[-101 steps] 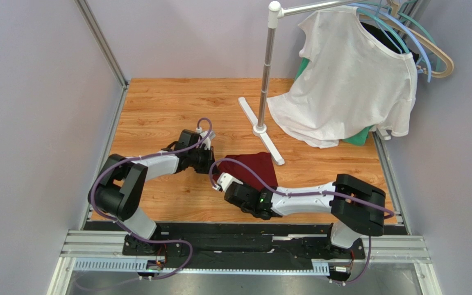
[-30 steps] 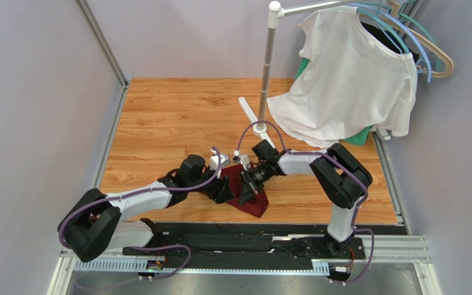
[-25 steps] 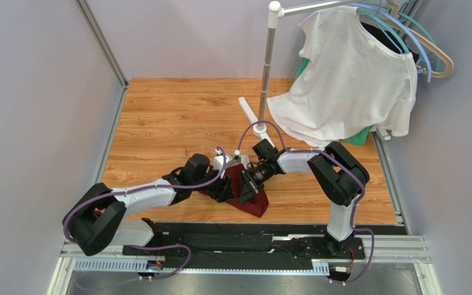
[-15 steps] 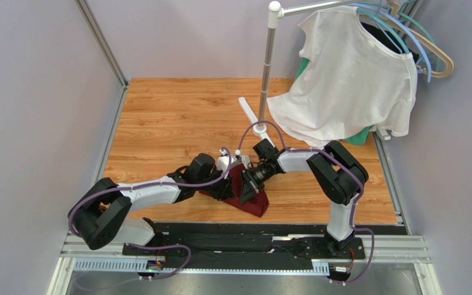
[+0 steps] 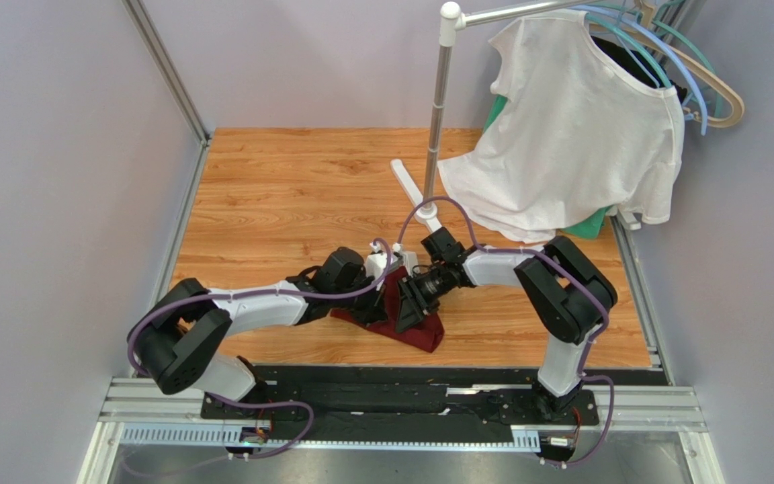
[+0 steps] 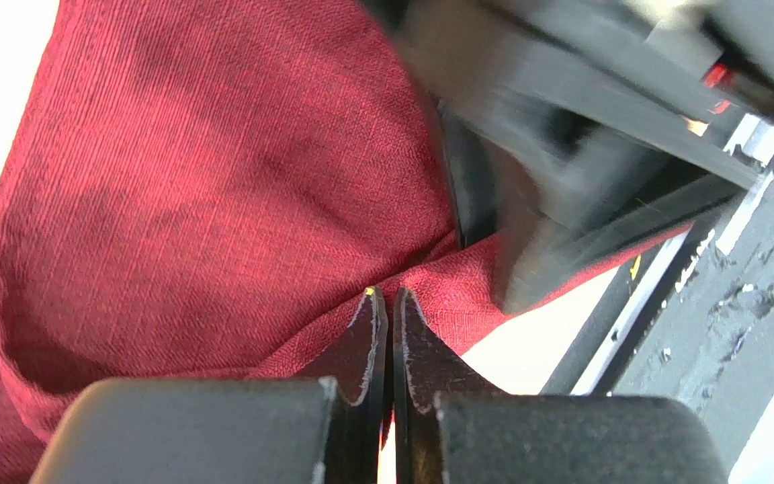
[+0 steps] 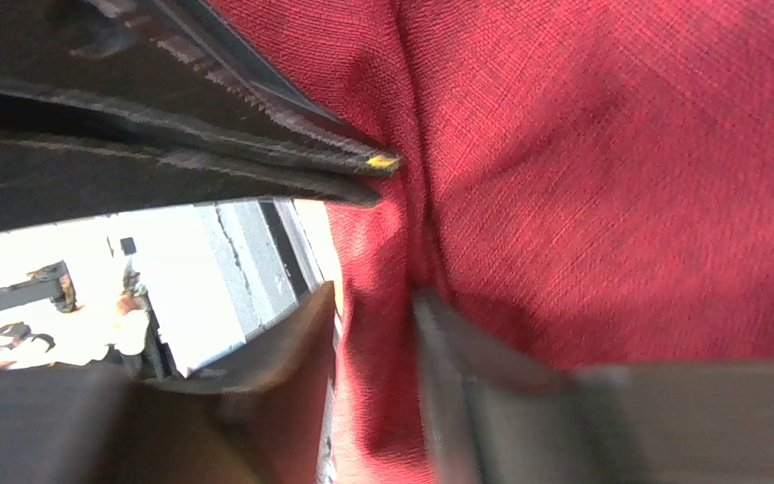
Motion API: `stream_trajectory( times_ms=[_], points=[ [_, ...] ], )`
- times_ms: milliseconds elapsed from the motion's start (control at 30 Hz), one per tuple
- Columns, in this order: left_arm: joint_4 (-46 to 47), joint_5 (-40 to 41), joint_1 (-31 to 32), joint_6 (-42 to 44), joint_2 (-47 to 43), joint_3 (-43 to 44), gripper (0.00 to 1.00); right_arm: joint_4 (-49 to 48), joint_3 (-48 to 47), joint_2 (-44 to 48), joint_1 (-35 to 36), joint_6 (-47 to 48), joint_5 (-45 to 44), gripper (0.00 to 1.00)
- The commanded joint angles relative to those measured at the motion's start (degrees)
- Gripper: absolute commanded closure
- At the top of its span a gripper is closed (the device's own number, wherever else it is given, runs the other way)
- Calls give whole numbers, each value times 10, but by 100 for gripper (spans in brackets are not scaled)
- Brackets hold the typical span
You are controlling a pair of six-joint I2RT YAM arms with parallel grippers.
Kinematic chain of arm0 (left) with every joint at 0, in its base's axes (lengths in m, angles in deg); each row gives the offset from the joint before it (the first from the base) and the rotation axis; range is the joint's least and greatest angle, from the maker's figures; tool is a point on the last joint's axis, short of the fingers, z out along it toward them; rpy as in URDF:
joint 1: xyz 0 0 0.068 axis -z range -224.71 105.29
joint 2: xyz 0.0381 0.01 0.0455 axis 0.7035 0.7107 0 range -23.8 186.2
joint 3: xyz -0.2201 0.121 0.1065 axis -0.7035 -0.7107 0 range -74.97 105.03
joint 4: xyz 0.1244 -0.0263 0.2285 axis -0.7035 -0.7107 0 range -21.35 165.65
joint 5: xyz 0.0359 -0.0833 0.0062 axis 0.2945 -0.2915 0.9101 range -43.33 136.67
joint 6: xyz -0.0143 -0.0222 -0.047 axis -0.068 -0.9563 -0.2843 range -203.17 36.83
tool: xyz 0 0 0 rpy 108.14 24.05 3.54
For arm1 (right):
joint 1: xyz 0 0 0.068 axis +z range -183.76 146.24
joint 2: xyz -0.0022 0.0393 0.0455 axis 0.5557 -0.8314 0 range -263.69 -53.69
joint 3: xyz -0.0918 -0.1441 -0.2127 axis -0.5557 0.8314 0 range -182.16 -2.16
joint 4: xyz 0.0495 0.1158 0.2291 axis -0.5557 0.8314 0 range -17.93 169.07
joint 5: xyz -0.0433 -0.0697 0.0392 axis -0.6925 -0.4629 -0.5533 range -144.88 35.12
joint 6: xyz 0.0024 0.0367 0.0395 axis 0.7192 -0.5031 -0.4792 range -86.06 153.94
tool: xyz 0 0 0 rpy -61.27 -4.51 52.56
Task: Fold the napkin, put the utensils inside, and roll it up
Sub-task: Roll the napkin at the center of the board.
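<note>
Closing in beside the right gripper (image 7: pixel 376 313), whose jaws now stand apart, the left gripper (image 6: pixel 383 303) has clenched a napkin (image 5: pixel 419 329) fold by the table's (image 5: pixel 260 192) near edge; that thin pinch may slip.

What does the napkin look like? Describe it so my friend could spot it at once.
On the wooden table, nearer than the clothes stand with the white T-shirt, the left gripper and right gripper meet. The napkin lies at their tips: a small, plain dark red cloth, far smaller than the shirt and the only red thing.
</note>
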Motion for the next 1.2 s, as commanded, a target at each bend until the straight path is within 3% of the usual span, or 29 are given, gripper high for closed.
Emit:
stream_trajectory(
  times_ms=[0,267,500,733,1033,1167],
  points=[
    [-27,44,-2,16,31,19,100,14,34,67,-11,-5,-115,52],
    [-33,26,-3,18,49,27,100,51,76,260,-36,-34,-216,41],
    [-50,18,-3,20,72,44,100,59,153,393,-7,-42,-283,32],
    [-62,0,-3,27,94,60,100,35,155,382,63,-48,-344,30],
    [-78,-14,-9,29,119,75,100,23,142,347,95,-47,-405,31],
    [-79,-26,-16,28,129,80,100,16,147,338,95,-57,-420,39]
  ],
)
